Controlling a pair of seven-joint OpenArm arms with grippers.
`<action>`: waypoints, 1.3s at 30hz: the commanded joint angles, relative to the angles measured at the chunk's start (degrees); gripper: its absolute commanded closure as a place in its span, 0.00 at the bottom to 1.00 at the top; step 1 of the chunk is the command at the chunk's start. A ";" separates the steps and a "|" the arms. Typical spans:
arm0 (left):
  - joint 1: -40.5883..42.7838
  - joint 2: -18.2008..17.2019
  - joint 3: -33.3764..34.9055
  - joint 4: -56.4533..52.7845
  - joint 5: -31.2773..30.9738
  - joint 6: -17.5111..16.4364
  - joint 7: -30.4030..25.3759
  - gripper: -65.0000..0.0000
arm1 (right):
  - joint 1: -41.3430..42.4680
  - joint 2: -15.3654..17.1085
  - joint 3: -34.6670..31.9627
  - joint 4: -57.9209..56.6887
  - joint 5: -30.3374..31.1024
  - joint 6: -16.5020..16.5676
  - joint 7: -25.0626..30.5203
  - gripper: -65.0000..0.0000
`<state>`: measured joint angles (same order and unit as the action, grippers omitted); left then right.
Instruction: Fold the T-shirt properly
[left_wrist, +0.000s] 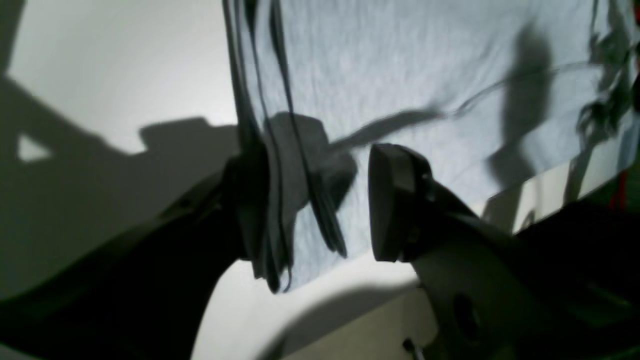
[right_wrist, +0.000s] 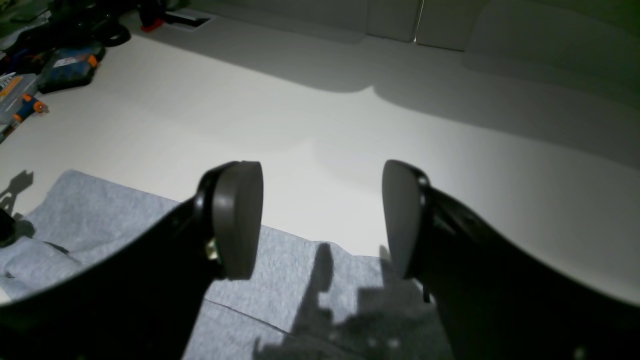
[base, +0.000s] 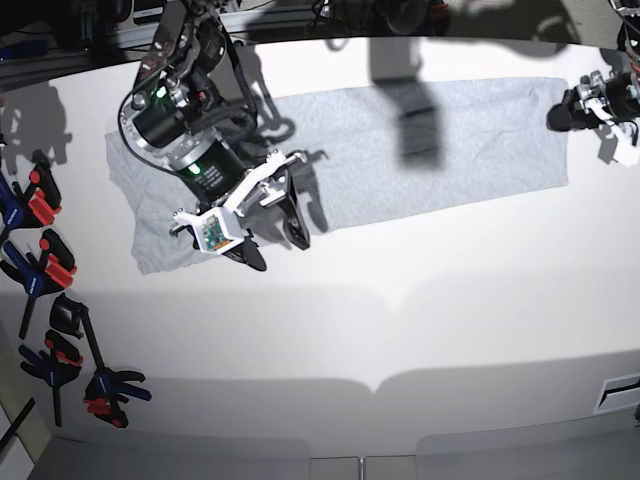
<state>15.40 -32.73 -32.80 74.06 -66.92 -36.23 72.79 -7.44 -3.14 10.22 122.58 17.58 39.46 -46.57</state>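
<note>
The T-shirt lies as a long light-grey band across the far half of the white table, plain side up. My left gripper is at the shirt's right end. In the left wrist view the left gripper is open, and stacked fabric edges of the T-shirt hang between the jaws, against the left finger. My right gripper hovers over the near edge of the shirt's left part. In the right wrist view the right gripper stands open and holds nothing, above the T-shirt.
Several blue, black and red clamps lie along the table's left edge, with more near the front left corner. Tool cases and an orange-handled tool sit beyond the table in the right wrist view.
</note>
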 joint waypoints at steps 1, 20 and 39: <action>-0.13 -1.11 -0.48 0.50 -1.09 -0.26 -1.38 0.54 | 0.76 -0.02 -0.13 0.94 1.03 0.24 1.42 0.46; 0.17 3.63 -0.48 -2.43 -11.34 1.05 2.03 0.54 | 0.76 -0.04 -0.13 0.94 1.05 0.22 1.07 0.46; 0.63 -2.80 -0.55 -2.40 5.07 0.66 -6.86 0.54 | 0.74 -0.04 -0.11 0.94 1.05 0.22 1.03 0.46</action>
<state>16.19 -34.57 -32.97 71.07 -60.93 -35.48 66.35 -7.44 -3.05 10.22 122.58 17.61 39.46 -47.03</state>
